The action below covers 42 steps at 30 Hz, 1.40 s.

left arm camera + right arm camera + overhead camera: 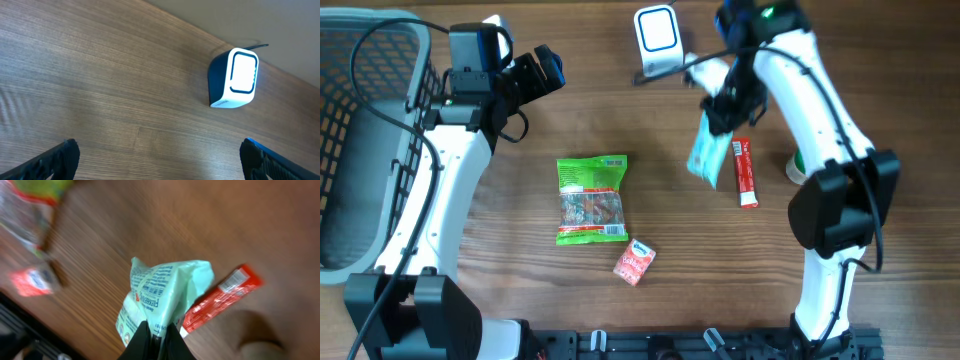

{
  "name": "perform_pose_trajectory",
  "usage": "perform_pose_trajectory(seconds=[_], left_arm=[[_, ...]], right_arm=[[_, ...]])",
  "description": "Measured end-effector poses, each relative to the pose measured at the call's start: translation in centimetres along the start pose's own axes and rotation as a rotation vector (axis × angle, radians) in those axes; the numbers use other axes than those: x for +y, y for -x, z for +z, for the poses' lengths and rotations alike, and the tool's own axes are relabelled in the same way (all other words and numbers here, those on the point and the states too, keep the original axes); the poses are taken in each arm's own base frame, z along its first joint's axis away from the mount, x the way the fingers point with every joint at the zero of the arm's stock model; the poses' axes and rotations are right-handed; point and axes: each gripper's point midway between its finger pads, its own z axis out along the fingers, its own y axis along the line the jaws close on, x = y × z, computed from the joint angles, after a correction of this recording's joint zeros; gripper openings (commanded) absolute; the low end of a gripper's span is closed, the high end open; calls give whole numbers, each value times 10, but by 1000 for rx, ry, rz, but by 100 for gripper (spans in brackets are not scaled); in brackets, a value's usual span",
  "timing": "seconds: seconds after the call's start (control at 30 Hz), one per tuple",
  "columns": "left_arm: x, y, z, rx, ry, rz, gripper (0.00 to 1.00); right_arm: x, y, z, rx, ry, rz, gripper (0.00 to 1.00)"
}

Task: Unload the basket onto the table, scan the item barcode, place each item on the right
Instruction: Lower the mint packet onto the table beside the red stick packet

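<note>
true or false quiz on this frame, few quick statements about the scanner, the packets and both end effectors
1. The right end effector is shut on the mint green packet. True.
2. The left end effector holds the red stick packet. False: it is open and empty; that packet lies on the table.
3. The scanner stands on the table, gripped by neither arm. True.
4. The green snack bag lies on top of the scanner. False: it lies flat on the table near a small red packet.

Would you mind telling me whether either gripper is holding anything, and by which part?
The right gripper pinches the mint-green packet by the edge at one end; the left gripper is open and empty.
</note>
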Motion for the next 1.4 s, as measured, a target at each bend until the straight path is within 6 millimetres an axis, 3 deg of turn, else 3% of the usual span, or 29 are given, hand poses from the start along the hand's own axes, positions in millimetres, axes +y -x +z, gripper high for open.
perform_pose_trajectory(seconds=[0.07, 0.1, 0.13, 0.2, 0.33, 0.4, 0.47, 0.53, 0.67, 0.87, 1.03, 1.17, 1.3, 1.4], left_arm=[[0, 0, 0, 0, -1, 0, 100], [0, 0, 0, 0, 0, 0, 100], [0, 0, 0, 0, 0, 0, 100], [0, 0, 0, -1, 0, 0, 100], [0, 0, 0, -1, 0, 0, 100], [0, 0, 0, -1, 0, 0, 100], [0, 0, 0, 0, 0, 0, 100], [0, 0, 0, 0, 0, 0, 100], [0, 0, 0, 0, 0, 0, 100], [0, 0, 0, 0, -1, 0, 100], [0, 0, 0, 0, 0, 0, 100], [0, 0, 0, 0, 0, 0, 100], [0, 0, 0, 0, 0, 0, 100], [0, 0, 0, 0, 0, 0, 100]], right_arm=[[-6, -16, 37, 76, -1, 7, 10], [-10, -27, 56, 117, -10, 9, 20], [-14, -30, 65, 125, -25, 8, 31], [-28, -41, 84, 165, -97, 13, 40], [-50, -48, 76, 206, -233, 82, 48], [-61, -32, 55, 147, -301, 163, 56], [-58, -16, 35, 76, -293, 246, 67], [-46, -11, 30, 47, -227, 304, 66], [-12, 6, 35, -22, -18, 434, 37], [9, 27, 62, -72, 41, 557, 36], [25, 5, 97, 32, -32, 607, 39], [24, -22, 112, 122, -98, 619, 39], [17, -55, 113, 237, -197, 623, 39], [11, -58, 111, 241, -234, 609, 38]])
